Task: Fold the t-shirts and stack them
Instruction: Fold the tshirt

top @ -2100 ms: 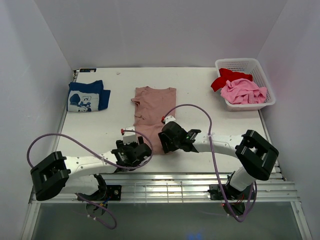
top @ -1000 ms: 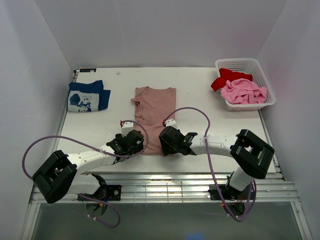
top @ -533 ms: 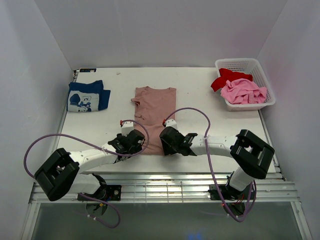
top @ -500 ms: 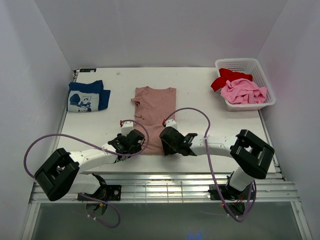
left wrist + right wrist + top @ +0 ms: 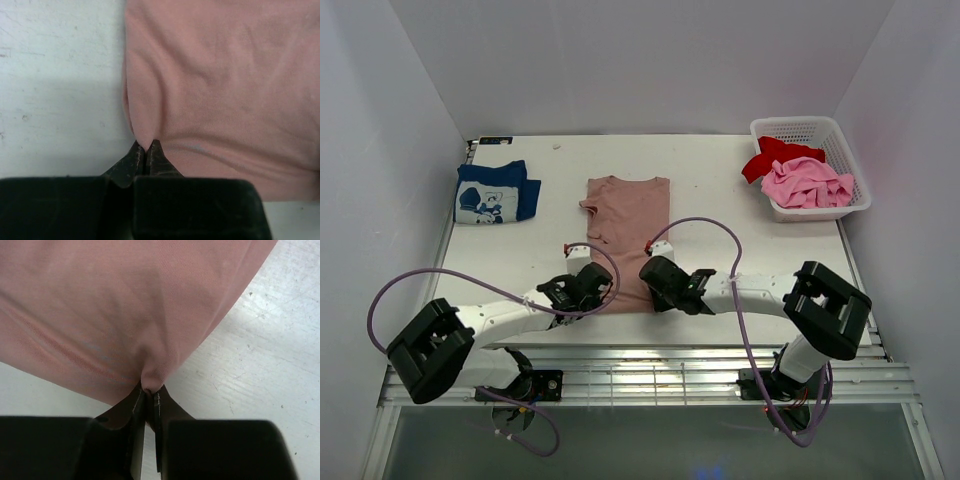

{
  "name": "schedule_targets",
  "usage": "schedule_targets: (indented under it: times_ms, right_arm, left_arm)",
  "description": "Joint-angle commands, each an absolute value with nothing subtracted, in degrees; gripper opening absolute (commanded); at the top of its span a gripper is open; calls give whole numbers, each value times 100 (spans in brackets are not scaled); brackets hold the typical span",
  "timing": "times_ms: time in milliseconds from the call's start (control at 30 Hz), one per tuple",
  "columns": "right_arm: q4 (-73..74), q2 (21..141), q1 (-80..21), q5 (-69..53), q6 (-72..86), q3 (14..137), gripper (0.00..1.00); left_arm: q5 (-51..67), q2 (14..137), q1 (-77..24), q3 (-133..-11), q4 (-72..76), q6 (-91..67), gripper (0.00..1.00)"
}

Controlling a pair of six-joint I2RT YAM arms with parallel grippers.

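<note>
Top view, pink-tan t-shirt [image 5: 628, 220]: lies flat in the middle of the table [image 5: 720, 190], folded into a long narrow shape with its neck end at the far side.
Top view, left gripper [image 5: 601, 293]: at the shirt's near left corner, down on the cloth.
Top view, right gripper [image 5: 649, 290]: at the shirt's near right corner, also low on the cloth.
Top view, navy t-shirt [image 5: 495, 193]: folded at the far left of the table, white print up.
Top view, basket [image 5: 808, 127]: white, at the far right, holding the red t-shirt [image 5: 775, 155] and the bright pink t-shirt [image 5: 807, 185], both crumpled.
Left wrist view, left gripper [image 5: 147, 145]: jaws pinched tight on the edge of the pink-tan t-shirt [image 5: 225, 75], cloth puckering upward from the tips; bare table [image 5: 60, 75] to the left.
Right wrist view, right gripper [image 5: 146, 392]: jaws nearly together, nipping a small fold of the pink-tan t-shirt [image 5: 125, 305]; table [image 5: 260, 365] to the right.
</note>
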State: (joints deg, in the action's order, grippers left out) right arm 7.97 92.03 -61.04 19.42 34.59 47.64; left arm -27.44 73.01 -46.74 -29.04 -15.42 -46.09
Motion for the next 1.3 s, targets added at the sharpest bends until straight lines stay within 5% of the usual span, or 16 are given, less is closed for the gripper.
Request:
schedule_targets:
  times_ms: [0,333,667,867,1267]
  right_arm:
    - [1476,8992,-6319,2092,3656,4483,8]
    - [2459,8622,-7452,2662,4780,4350,8]
    - [3252,8104,-7532,4473,4624,5440,8]
    - [3173,8200,-7050,4816,4044,5861,8]
    - [1539,8533,-5687,4229,2436,6011,8]
  left_arm:
    - [-2557,7111,-5053,-2751,-2564,-4947,0]
    - [-2917,7365,-6266,-2812,-3287,-6405,0]
    - [-4754,7005,-6407,-4156,-4008,-6320,0]
    - [-5440,7162,-6285,-4632,-2860,-5101,0]
    - [-4773,8033,-5213,-4746,-213,-3007,0]
